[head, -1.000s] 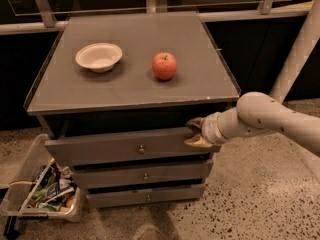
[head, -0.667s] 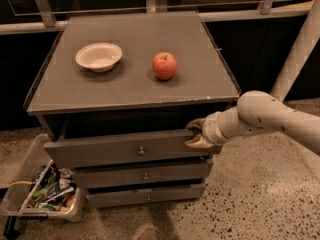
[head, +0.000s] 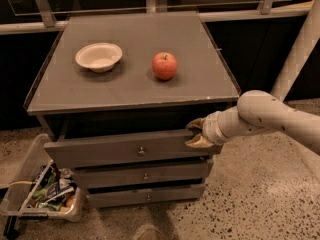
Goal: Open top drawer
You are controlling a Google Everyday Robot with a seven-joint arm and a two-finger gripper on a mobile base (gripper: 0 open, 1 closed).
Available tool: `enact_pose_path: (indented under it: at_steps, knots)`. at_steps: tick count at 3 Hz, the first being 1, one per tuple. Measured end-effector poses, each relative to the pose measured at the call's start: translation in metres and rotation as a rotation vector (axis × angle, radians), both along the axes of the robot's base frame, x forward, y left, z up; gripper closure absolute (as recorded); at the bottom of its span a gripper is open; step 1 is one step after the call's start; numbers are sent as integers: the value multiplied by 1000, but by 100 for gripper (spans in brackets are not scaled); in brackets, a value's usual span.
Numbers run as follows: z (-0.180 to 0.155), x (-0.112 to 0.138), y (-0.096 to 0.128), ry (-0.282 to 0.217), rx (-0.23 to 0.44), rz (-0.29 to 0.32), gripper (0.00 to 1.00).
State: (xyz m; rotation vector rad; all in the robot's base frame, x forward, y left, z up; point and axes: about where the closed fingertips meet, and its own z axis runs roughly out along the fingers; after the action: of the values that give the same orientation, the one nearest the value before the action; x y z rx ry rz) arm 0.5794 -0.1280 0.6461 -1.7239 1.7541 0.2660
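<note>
Speckled floor [head: 250, 204] surrounds a grey-brown cabinet [head: 125, 91] bearing a bowl [head: 99, 57] and an apple [head: 164, 65]; just under its top the top drawer [head: 100, 151] stands a little way out, long axis running left to right, knob [head: 141, 151] at mid-front. Reaching in from the right, the gripper [head: 196, 133] sits at the drawer's right end, well right of the knob; its fingers [head: 199, 143] are narrowly set, one over the panel's upper edge, one on its face, apparently clamping it; the pull likely runs straight toward the camera.
</note>
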Motion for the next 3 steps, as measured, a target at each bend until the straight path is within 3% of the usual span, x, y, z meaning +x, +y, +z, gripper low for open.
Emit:
enact_pose_path:
  at_steps: [2,3]
  knots:
    - [0,0,0,0,0,0,35]
    - [-2,-3,7,8,35,40,12]
